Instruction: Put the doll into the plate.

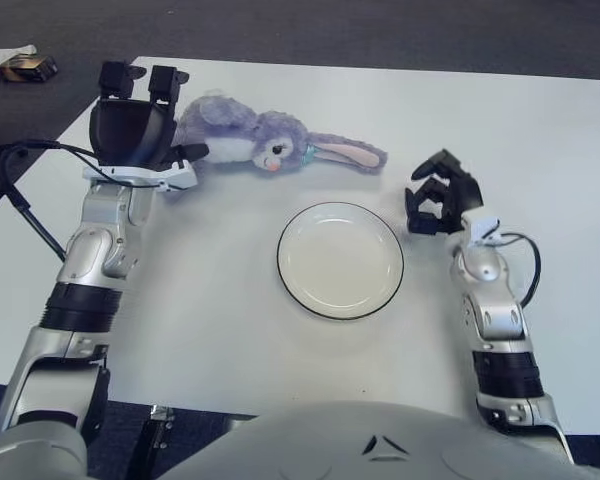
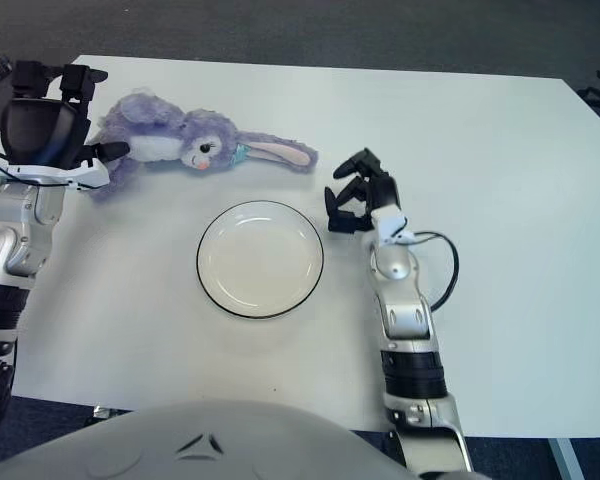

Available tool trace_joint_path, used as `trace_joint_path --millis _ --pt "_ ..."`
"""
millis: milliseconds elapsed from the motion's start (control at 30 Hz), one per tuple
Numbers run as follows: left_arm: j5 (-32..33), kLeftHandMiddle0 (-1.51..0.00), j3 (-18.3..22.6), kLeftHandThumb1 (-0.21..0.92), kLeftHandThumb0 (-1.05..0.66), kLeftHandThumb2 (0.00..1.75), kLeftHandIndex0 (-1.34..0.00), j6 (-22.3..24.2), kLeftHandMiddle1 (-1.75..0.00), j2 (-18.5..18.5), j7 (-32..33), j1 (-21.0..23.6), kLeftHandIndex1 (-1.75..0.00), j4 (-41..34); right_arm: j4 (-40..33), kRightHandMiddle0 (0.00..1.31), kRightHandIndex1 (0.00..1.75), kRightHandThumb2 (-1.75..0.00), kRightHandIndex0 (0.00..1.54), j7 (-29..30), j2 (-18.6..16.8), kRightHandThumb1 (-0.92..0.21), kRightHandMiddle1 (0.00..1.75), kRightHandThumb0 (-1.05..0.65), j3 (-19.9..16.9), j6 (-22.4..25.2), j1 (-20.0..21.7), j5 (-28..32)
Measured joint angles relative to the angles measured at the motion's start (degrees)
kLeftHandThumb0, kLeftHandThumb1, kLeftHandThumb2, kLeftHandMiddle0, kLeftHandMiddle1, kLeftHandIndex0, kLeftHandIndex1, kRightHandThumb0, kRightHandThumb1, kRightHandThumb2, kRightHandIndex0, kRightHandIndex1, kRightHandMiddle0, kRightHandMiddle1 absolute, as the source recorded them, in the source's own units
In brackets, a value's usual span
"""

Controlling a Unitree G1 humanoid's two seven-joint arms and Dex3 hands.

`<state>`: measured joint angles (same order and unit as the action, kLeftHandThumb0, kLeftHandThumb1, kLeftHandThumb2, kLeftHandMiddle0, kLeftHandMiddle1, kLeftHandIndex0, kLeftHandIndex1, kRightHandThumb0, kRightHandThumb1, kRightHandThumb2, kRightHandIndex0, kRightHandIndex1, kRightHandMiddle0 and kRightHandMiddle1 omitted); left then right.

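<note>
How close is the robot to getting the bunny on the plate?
Nothing looks finished: the plate holds nothing. The purple bunny doll lies on the table behind it. The left hand is at the bunny's body end, fingers open, not gripping. The right hand shows beside the plate's right. Grabbing and placing remain.

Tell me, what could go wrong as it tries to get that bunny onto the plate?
The left hand sits at the doll's rear end, fingers open, so a grip there may slip. The doll is long and floppy, so its ears could droop over the plate's rim. The right hand hovers right of the plate.
</note>
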<state>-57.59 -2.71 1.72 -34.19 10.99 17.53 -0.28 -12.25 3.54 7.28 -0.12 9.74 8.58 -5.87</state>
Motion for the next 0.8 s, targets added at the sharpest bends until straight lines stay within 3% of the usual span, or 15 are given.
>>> trace_joint_path --millis 167,367,800 --pt "-0.43 0.00 -0.14 0.67 -0.96 0.60 0.00 3.26 -0.50 -0.11 -5.36 -1.19 -0.60 -2.69 0.69 0.40 1.68 -1.36 0.68 -1.21 1.16 -0.27 1.75 -0.01 0.30 0.59 4.85 -0.82" --pt "-0.57 0.00 -0.33 0.69 -0.97 0.57 0.00 6.19 -0.50 -0.12 -9.99 -2.20 -0.60 -4.68 1.80 0.41 1.68 -1.35 0.67 -1.94 1.64 -0.28 1.75 -0.01 1.66 0.59 9.42 -2.66" --pt "0.91 0.00 -1.12 0.79 -0.98 0.48 0.00 9.22 -0.56 0.13 -15.77 -2.41 -0.59 -6.43 3.36 0.36 1.69 -1.30 0.63 -2.44 3.15 -0.34 1.75 -0.01 3.88 -0.49 12.66 -7.10"
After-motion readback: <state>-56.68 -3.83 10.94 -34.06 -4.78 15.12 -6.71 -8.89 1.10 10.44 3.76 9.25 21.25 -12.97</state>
